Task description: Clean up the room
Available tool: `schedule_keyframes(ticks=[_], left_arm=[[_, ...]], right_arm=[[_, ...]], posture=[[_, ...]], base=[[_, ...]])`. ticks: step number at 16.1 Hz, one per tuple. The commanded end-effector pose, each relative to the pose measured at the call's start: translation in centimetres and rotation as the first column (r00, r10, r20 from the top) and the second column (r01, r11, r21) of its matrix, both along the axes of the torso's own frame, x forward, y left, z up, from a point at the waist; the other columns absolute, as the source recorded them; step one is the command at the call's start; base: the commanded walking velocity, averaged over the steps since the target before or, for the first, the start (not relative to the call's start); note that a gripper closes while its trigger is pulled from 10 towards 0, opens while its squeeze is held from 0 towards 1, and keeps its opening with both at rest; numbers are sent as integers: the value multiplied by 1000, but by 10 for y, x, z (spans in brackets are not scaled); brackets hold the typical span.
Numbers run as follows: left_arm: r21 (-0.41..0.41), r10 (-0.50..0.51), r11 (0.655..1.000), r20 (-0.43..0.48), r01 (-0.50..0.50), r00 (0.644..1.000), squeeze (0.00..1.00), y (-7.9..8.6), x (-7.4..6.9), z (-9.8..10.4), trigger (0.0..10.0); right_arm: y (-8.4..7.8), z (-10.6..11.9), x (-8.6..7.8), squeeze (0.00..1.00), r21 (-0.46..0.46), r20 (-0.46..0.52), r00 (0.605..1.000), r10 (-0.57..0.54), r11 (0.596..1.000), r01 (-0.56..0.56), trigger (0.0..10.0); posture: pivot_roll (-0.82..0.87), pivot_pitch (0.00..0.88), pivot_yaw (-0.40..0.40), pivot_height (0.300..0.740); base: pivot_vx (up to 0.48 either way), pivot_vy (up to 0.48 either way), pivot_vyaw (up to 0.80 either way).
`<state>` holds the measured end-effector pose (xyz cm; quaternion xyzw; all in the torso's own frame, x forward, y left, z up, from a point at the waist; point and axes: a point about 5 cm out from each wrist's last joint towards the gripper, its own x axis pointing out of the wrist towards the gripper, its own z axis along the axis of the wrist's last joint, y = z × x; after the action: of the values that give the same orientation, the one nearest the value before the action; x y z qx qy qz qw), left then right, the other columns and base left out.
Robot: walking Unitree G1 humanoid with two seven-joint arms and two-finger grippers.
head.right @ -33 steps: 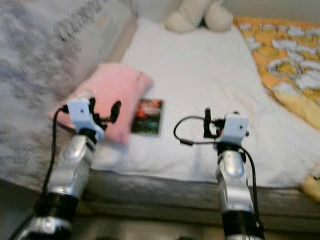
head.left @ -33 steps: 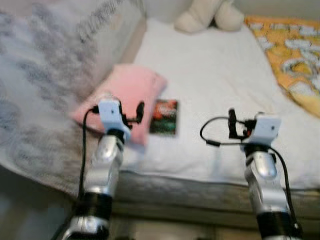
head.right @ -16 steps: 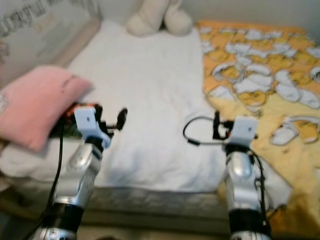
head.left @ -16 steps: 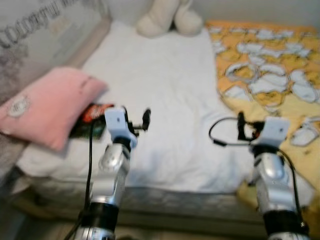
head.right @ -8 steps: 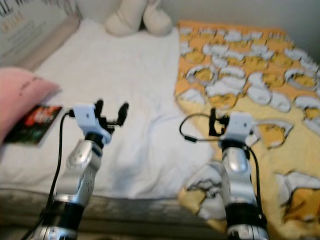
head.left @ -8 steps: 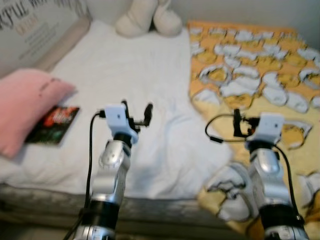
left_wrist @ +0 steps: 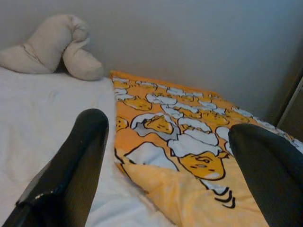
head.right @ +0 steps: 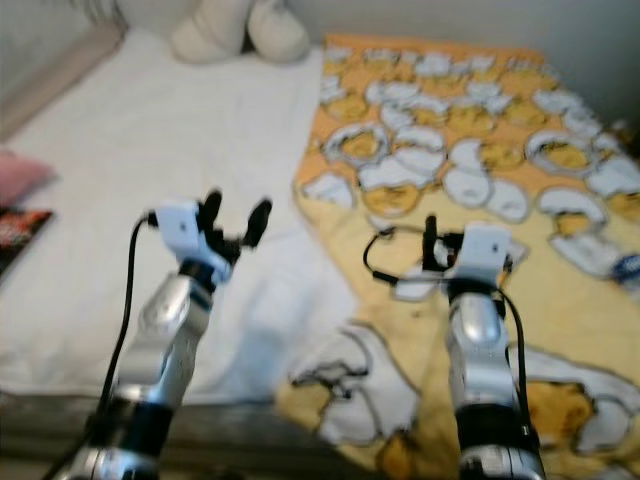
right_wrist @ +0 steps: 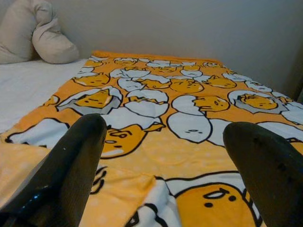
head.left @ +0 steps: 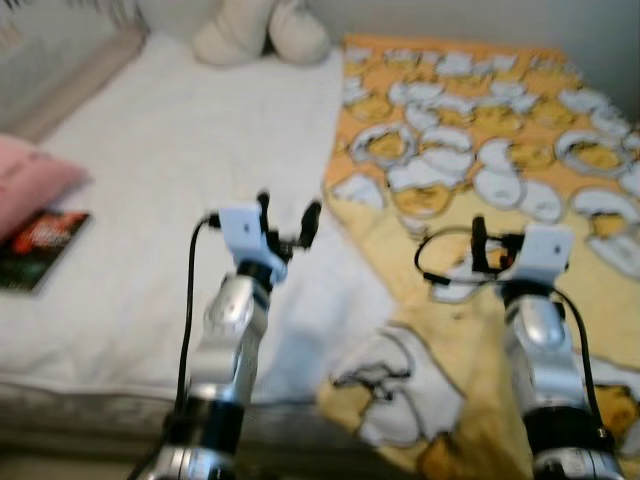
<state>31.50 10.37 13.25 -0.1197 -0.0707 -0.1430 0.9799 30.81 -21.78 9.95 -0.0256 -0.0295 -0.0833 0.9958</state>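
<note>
Orange-and-yellow fabric dominates the near field: the blanket (head.left: 480,170) lies rumpled over the bed (head.left: 150,200), its near corner folded back and hanging off the bed edge at about 6 o'clock in the head views. Both tools are raised over this edge. The left tool (head.left: 287,215) is fully open and empty, positioned over the white sheet just beside the blanket's border. The right tool (right_wrist: 165,156) is also spread wide and empty (the right wrist view confirms the gap), positioned above the blanket.

Judged step: approach and survey; no item is held yet. The blanket appears the likeliest item to straighten. The next move calls for lowering a tool to a blanket edge and closing on a fold without also catching the sheet beneath.

Farther off, a book (head.left: 35,235) lies at 9 o'clock, touching a pink pillow (head.left: 30,180). A cream plush toy (head.left: 260,30) rests at 12 o'clock against the wall.

View differences: the head views carry the book and pillow; the wrist views instead show the wall behind the bed and clear finger separation.
</note>
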Motion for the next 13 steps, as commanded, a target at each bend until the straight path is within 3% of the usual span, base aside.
schedule_keyframes(ticks=[1, 7, 13], left_arm=[[3, 3, 1000, -13, -3, 1000, 0, 3, 0, -3, 10000], [14, 14, 1000, -44, -13, 999, 0, 2, 3, -9, 10000], [21, 18, 1000, -51, -17, 999, 0, 3, 8, -9, 10000]], right_arm=[[6, 0, 0, 0, -2, 2, 1000, 15, 1000, -15, 10000], [4, 2, 0, 0, -10, 6, 1000, 3, 1000, -3, 10000], [5, 3, 2, 0, -10, 10, 1000, -10, 1000, 10, 10000]], posture=[[-97, 0, 38, 740], [-109, 0, 36, 740], [-111, 0, 48, 740]], base=[[0, -454, 0], [0, -448, 0], [246, -311, 0]])
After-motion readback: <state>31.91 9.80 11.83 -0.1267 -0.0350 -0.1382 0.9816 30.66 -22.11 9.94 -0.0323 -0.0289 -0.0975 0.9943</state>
